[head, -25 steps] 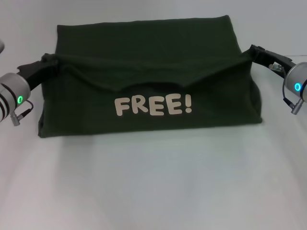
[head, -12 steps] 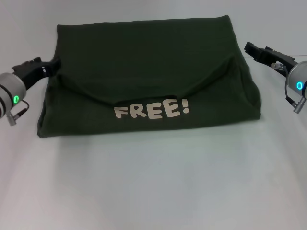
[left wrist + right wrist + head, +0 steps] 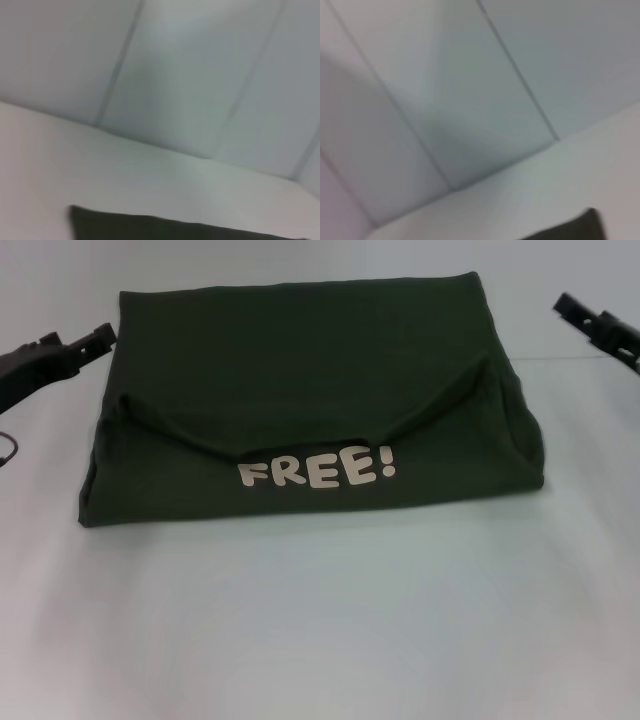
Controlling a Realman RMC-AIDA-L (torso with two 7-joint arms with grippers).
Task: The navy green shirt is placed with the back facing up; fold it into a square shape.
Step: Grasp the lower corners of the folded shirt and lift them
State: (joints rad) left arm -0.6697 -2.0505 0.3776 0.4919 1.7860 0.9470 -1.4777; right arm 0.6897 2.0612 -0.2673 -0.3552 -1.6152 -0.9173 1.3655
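So at this pt the navy green shirt (image 3: 300,390) was lying across the middle of the head view, a wide, flat-ish bundle w/ its long axis running left-right across the frame. Both grippers were off it, one on each side. The left gripper (image 3: 95,337) sat at the upper left of the frame, tips just beside the shirt's upper left corner but not touching as far as I could see. The right gripper (image 3: 575,308) was at the upper right edge, clearly apart from the cloth, so imo the left arm was the nearer one. Neither held anything. Couldn't tell how wide either pair of fingers was, too little of them showed.

Shirt itself: dark olive, soft, way bigger than the grippers. The bottom part was folded up over the plain back, so the cream "FREE!" lettering (image 3: 316,469) faced up near the lower middle. That folded flap's top edge sagged in a V toward the lettering, w/ both its corners standing up a bit. Right side looked puffy, not crisp. Left edge slanted outward toward the bottom.

The wrist views only caught a dark sliver of fabric at the bottom edge of each, rest was table (image 3: 320,640) and wall.

My guess: it's wider than tall, so it needs a sideways fold to get square, meaning a grab at one short end.
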